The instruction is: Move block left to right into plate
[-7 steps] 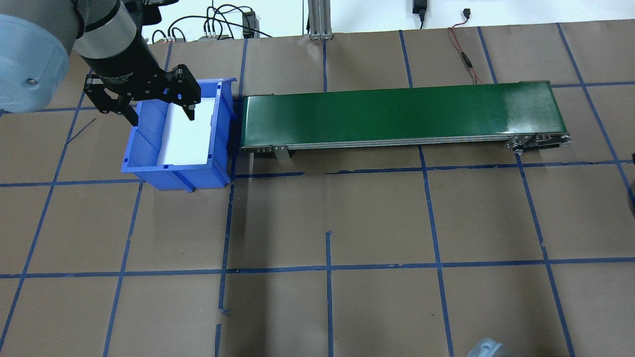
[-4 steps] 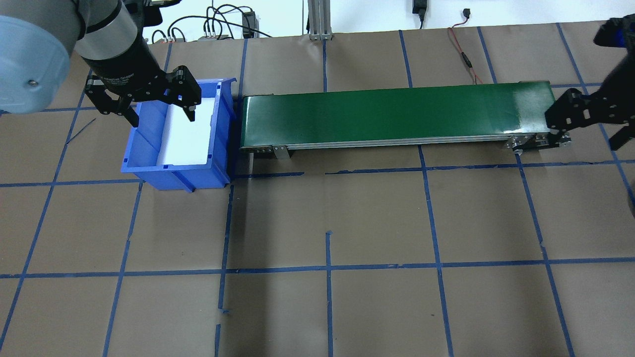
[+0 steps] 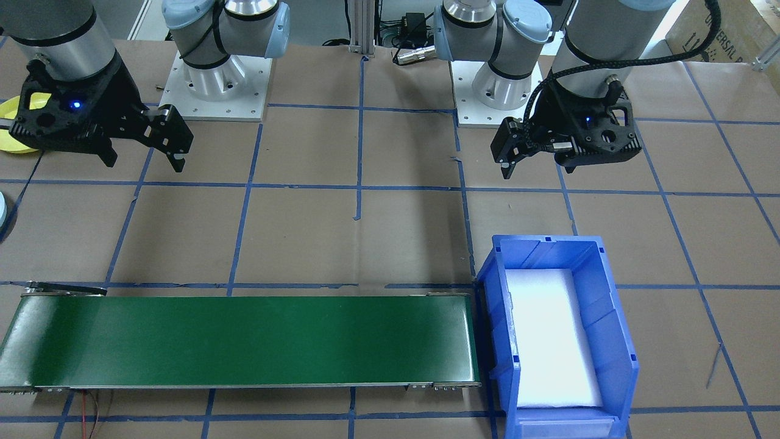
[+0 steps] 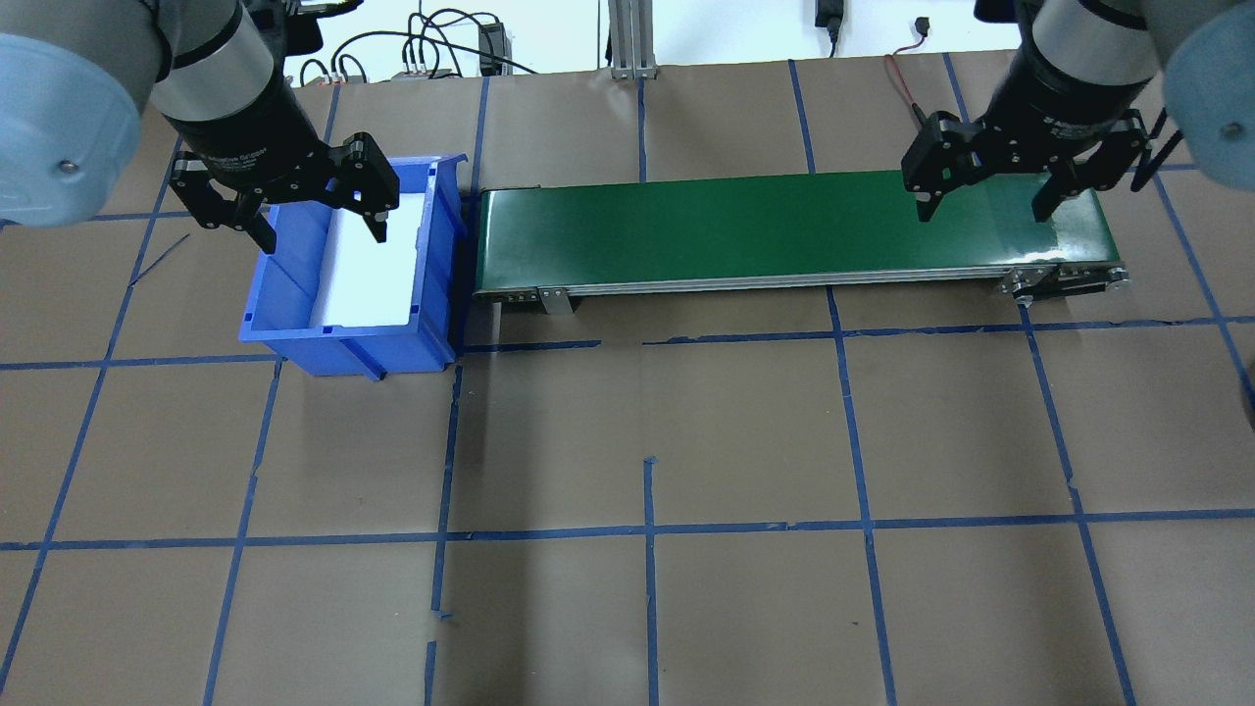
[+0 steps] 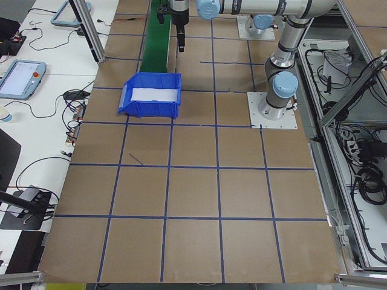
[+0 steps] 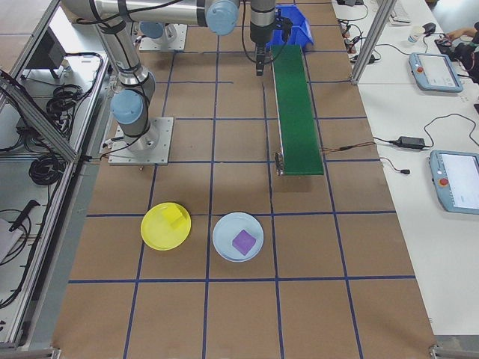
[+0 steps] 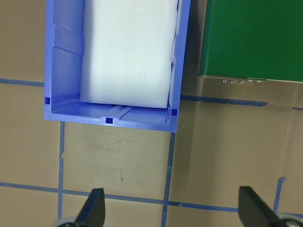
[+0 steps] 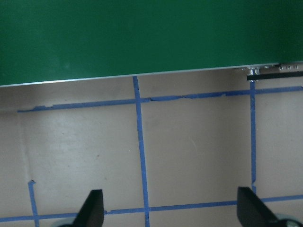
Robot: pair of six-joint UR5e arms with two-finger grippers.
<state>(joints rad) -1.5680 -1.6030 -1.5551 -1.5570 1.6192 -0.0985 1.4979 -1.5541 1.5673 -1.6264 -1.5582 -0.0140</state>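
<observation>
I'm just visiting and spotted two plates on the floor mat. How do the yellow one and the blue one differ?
The yellow plate is bright yellow and holds a yellow block near its rim; the blue plate is pale blue and holds a purple block near its middle. The yellow plate lies nearer the robot's side, the blue plate nearer the green belt. Both are round, look similar in size, and hold one block each.

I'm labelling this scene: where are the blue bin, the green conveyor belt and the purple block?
blue bin point(image 4: 294, 338): overhead exterior, near wall.
green conveyor belt point(image 4: 745, 226): overhead exterior, belt's middle.
purple block point(image 6: 243, 241): exterior right, top face.
</observation>
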